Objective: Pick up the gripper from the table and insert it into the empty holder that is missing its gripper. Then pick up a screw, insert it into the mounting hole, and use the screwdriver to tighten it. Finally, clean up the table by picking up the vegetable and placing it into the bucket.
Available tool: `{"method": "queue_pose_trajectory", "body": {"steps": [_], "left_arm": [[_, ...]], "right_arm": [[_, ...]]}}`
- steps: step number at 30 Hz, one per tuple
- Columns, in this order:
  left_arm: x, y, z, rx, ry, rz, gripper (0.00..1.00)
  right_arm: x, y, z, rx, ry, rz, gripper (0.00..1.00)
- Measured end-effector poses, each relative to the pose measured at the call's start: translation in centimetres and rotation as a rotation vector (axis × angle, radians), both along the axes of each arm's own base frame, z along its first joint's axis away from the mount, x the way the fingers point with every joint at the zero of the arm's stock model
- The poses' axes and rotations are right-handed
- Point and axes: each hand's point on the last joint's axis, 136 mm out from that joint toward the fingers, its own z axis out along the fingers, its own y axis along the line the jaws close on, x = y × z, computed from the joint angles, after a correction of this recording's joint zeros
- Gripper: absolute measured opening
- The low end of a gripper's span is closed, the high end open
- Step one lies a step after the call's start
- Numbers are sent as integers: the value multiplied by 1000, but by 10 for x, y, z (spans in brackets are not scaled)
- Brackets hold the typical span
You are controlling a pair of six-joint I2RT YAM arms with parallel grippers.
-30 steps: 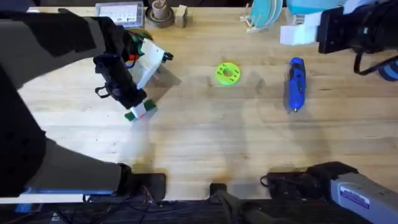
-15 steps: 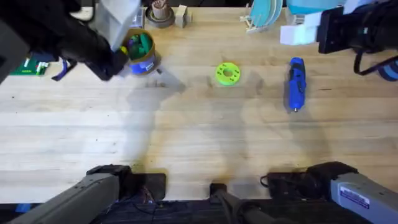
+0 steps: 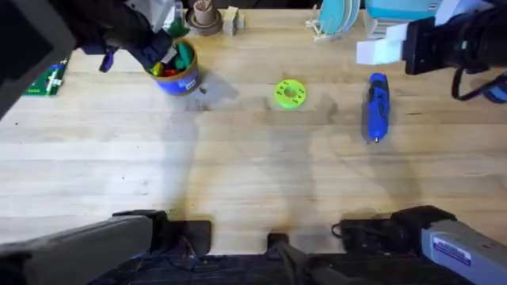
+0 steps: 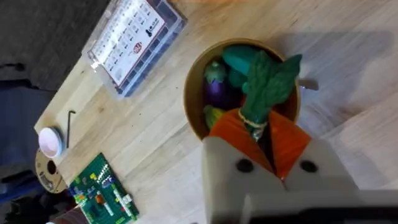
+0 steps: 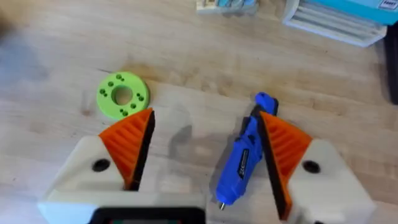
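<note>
My left gripper [image 4: 262, 134] is shut on the dark-green vegetable [image 4: 268, 84], which it holds just above the open top of the blue bucket [image 3: 185, 84]. In the left wrist view the bucket's yellowish rim [image 4: 188, 99] rings a purple eggplant and other toy foods. The blue screwdriver [image 3: 376, 107] lies flat at the right of the table. My right gripper [image 5: 208, 140] hovers above it, open, its orange fingers [image 5: 130, 146] either side of the screwdriver [image 5: 242, 158] without touching it. The loose gripper, empty holder and screw are out of view.
A lime-green disc [image 3: 290, 93] lies mid-table. Beside the bucket are a clear parts box [image 4: 134, 40], a green circuit board [image 4: 99, 194] and an Allen key [image 4: 69, 124]. A dish rack [image 3: 337, 20] and white boxes line the far edge.
My left arm lifted the vegetable off the table's left side and carried it back to above the bucket. The right arm has stayed where it was.
</note>
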Motion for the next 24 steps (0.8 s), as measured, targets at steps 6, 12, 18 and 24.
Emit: {"method": "queue_pose_trajectory", "body": {"steps": [6,12,18,24], "left_arm": [[14,1,-29,3,53,0,13],[17,1,-30,16,47,-15,244],[18,1,-30,23,45,-24,984],[24,1,-25,30,13,-32,993]], "right_arm": [[-3,-1,-3,-3,18,0,994],[-3,-1,-3,-3,18,0,994],[-3,-1,-3,-3,18,0,994],[-3,0,-3,-3,18,0,994]]}}
